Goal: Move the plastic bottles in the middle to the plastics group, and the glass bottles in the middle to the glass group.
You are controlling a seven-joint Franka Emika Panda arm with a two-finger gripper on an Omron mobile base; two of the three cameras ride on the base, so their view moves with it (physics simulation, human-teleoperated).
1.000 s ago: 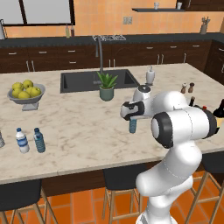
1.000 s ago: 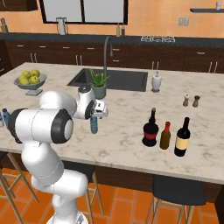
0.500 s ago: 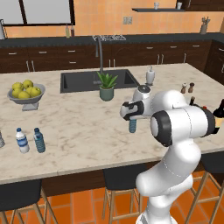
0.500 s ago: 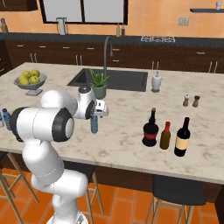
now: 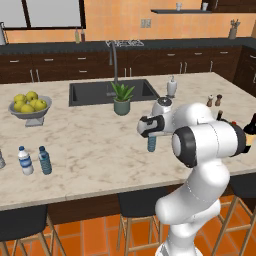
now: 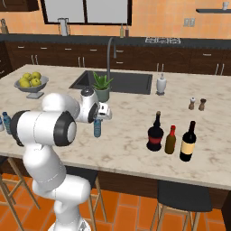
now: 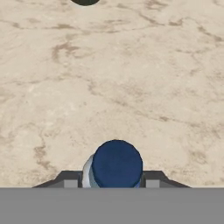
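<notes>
The hand [image 5: 151, 134] grips a small, slim plastic bottle [image 5: 151, 144] of translucent blue, its round dark-blue cap [image 7: 117, 163] seen from above between the dark fingers [image 7: 70, 179]. The bottle hangs upright below the hand over the middle of the tabletop [image 5: 95, 145], a beige marbled stone slab with brown veining; whether its base touches the stone cannot be told. In the right base view the same bottle [image 6: 97, 128] shows as a thin bluish cylinder under the white wrist.

At the near left edge stand a clear water bottle with a white label [image 5: 24, 160] and, just beside it, a second blue bottle [image 5: 45, 160]. To the right stand the near-black bulbous bottle [image 6: 155, 133] with a narrow neck and red band, the slim brown red-capped bottle [image 6: 170, 140] and the taller dark wine bottle with a pale label [image 6: 188, 142], close together in a row.
</notes>
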